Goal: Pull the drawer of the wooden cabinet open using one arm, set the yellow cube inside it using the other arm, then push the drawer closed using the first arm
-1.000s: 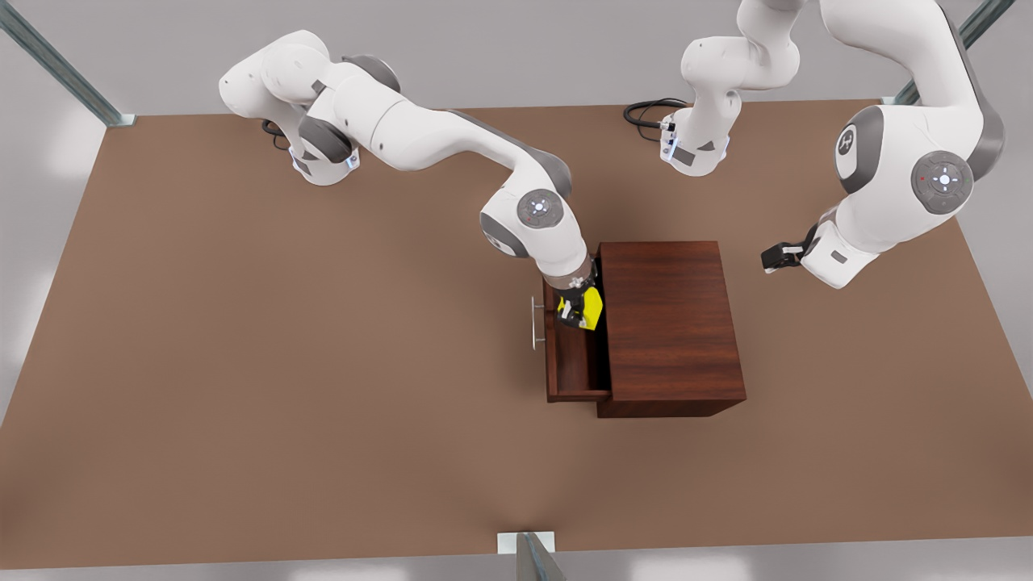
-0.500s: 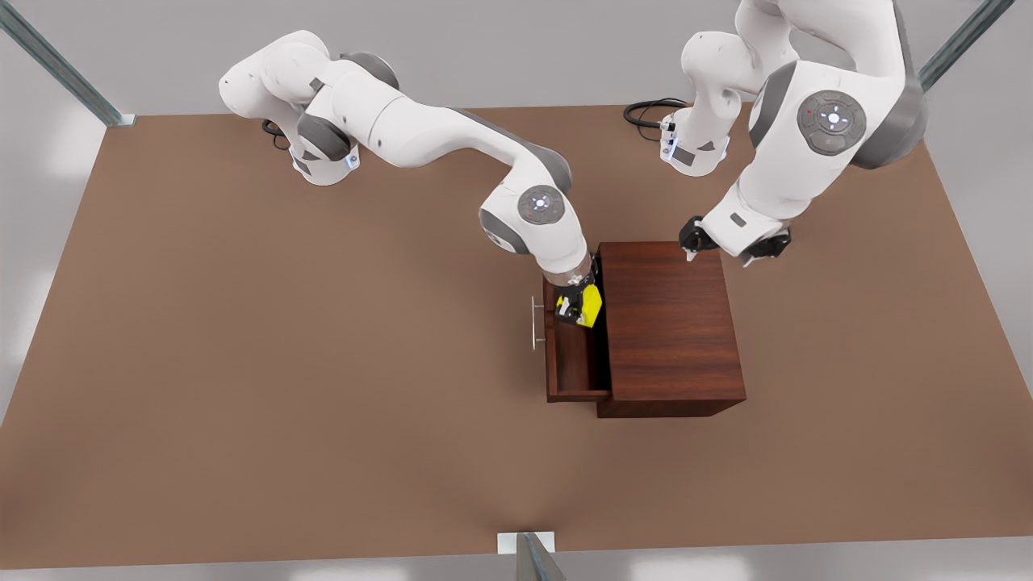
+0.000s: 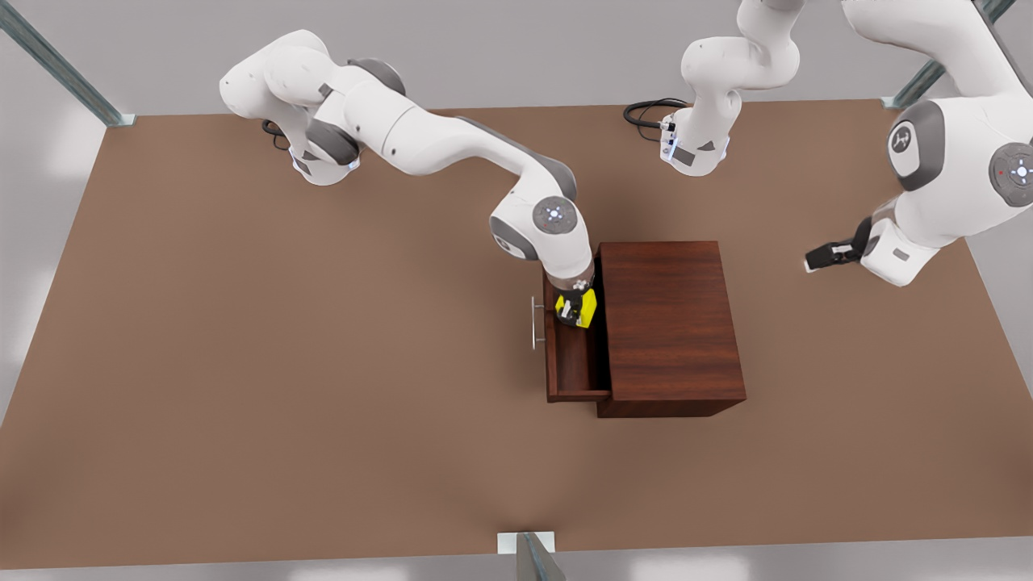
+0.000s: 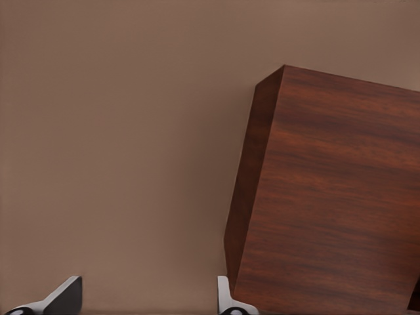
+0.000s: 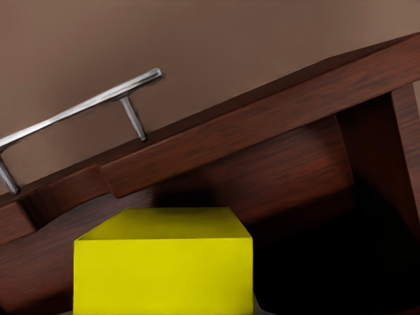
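Brown desk point(image 3: 242, 363) carries the cabinet point(image 3: 670, 327), its drawer point(image 3: 575, 367) pulled out toward the front view's left, silver handle point(image 3: 533, 323) in front. The right gripper point(image 3: 575, 309) holds the cube point(image 3: 587, 307) clamped between its fingers, over the open drawer's far end beside the cabinet front. The left gripper point(image 3: 825, 258) hangs spread and empty, well apart, off the cabinet's far side.

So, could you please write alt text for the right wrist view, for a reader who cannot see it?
The yellow cube sits close to the camera, above the open drawer of dark reddish-brown wood. Beyond it, the drawer's front panel carries a thin silver bar handle on two posts, with the plain brown table behind.
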Controlling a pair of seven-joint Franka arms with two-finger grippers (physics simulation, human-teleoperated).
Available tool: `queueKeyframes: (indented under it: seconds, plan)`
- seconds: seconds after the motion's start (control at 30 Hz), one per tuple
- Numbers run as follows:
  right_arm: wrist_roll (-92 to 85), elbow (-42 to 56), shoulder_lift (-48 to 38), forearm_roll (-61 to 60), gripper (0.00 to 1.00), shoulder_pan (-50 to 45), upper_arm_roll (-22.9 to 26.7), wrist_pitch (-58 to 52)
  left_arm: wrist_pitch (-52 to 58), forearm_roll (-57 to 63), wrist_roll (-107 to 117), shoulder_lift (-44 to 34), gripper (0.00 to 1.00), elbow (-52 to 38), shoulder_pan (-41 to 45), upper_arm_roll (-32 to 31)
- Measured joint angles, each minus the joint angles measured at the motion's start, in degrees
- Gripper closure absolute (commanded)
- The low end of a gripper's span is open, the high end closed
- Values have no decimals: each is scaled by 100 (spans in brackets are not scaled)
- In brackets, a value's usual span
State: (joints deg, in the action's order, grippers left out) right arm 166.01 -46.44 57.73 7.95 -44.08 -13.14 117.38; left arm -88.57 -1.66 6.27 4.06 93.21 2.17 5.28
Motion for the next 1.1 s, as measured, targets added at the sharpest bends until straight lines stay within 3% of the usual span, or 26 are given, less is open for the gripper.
queueKeyframes:
  seconds: [0.3,0.7,0.97,1.03,1.1]
  plan:
    - [0,-43,154,101,0,-3,54,136,-6,-12,-319,22,0,39,582,-31]
    - [0,-39,340,-31,0,-100,91,298,102,-11,-516,27,0,62,423,-54]
    - [-2,-36,-377,-89,0,-1,-38,-212,125,-1,-557,56,0,-333,624,-93]
    - [-40,-36,-819,-96,0,481,-423,-529,128,1,-488,54,0,-790,855,-92]
    - [-171,-38,-1215,-86,0,1691,-1290,-1032,130,-5,-218,145,0,-1079,1424,-88]
